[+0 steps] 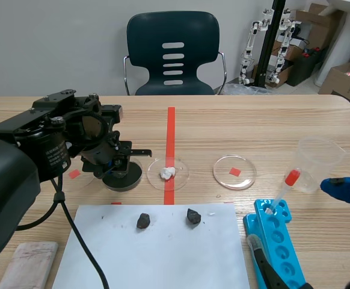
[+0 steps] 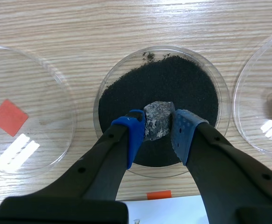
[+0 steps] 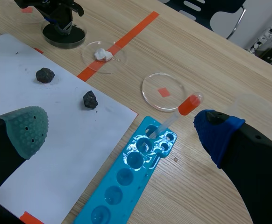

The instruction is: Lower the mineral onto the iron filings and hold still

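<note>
Wooden tabletop [image 1: 271,120] with orange-red tape line up the middle; dark chair [image 1: 173,54] behind, top centre of frame.

Scene view. Left gripper [image 1: 112,171] at centre left, down over dish [image 1: 140,174] of iron filings [image 1: 127,179]. Right of it, second dish [image 1: 178,180] with white lump [image 1: 166,173], then empty dish [image 1: 234,172]. Lower centre: white sheet [image 1: 163,259] carrying one dark stone [image 1: 143,220] and another stone [image 1: 193,216]. Lower right: blue well tray [image 1: 277,241], red-capped pipette [image 1: 283,191], clear cup [image 1: 316,162].

Left wrist view. Grey mineral [image 2: 157,120] clamped between blue pads [image 2: 135,135], fingers closed on it. Mineral over the near part of the filings bed, inside the dish rim and well apart from the glass wall. Actual contact with the filings not confirmable from this angle.

Right wrist view. Right gripper [image 3: 122,133] wide open, nothing between its fingers, hovering over the sheet edge and well tray, well apart from the filings dish.

Judgement: final descent done. Next calls for a dead hold on the filings, firm grip, no sideways drift.
</note>
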### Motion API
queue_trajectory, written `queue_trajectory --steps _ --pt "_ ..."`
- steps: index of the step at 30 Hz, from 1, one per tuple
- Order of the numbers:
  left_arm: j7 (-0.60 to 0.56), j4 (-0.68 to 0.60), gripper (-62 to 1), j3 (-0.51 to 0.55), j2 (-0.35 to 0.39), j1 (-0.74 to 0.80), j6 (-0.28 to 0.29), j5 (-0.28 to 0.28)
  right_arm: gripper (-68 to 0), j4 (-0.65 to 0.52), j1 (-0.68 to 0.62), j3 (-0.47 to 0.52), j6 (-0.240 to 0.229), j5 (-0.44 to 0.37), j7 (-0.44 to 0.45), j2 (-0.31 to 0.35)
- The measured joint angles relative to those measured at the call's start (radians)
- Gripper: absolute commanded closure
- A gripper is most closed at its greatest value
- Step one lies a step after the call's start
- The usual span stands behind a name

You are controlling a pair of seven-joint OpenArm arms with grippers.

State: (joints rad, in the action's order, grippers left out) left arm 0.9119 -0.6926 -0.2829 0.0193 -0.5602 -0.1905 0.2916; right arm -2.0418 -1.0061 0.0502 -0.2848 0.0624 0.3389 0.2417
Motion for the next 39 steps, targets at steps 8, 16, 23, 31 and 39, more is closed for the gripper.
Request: queue_trajectory --steps 8,16,23,31,39 --pt "0.000 0.000 -13.0 0.000 0.000 0.000 0.000 0.000 -67.9 0.000 0.000 0.000 0.000 0.000 0.000 0.000" --pt "0.000 0.000 -13.0 0.000 0.000 0.000 0.000 0.000 -67.9 0.000 0.000 0.000 0.000 0.000 0.000 0.000" --pt "0.000 0.000 -13.0 0.000 0.000 0.000 0.000 0.000 -67.9 0.000 0.000 0.000 0.000 0.000 0.000 0.000" --pt "-0.015 0.000 -13.0 0.000 0.000 0.000 0.000 0.000 -67.9 0.000 0.000 0.000 0.000 0.000 0.000 0.000" --pt "-0.042 -0.023 -13.0 0.000 0.014 0.016 0.000 0.001 -67.9 0.000 0.000 0.000 0.000 0.000 0.000 0.000"
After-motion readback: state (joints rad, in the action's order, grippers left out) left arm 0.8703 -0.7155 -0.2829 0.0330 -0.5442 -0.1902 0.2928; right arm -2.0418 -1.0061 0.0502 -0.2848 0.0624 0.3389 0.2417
